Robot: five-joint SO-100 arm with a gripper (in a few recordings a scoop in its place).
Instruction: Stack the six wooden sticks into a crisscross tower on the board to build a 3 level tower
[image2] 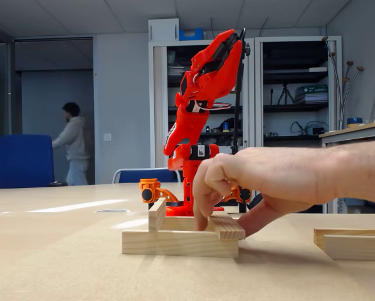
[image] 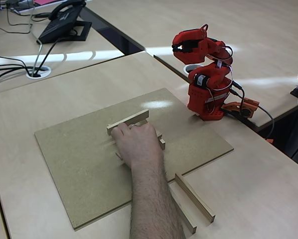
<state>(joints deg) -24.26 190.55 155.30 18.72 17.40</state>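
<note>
Wooden sticks (image: 128,121) partly stacked mid-board (image: 79,159), well in front of and below the gripper (image: 178,48) in a fixed view. Top stick lying across the pile, far end poking out past a person's hand (image: 136,144). Other fixed view: long stick (image2: 180,242) flat at the bottom, crossed sticks (image2: 228,226) on top, hand (image2: 250,182) pinching the upper layer w/ fingertips, thumb underneath. Exact count in the pile hard to tell, hand covers most of it.

Two more sticks (image: 195,197) lying side by side off the board's near corner, on the desk (image: 258,189), farther still from the gripper, right of the forearm. Ends of those visible low right in the other view (image2: 353,242).

Gripper up high on the folded red arm (image: 209,84), arm base beside the board's far right edge. Jaws look closed or nearly so, nothing held; pointing away from the stack, not touching any stick. Same in the side view: gripper (image2: 228,39) raised above and behind the pile, empty.

Phone (image: 64,22) and cables far back left on another desk. Person (image2: 74,141) standing in background, blue chair (image2: 21,160) nearby, shelves (image2: 294,94) behind arm.
</note>
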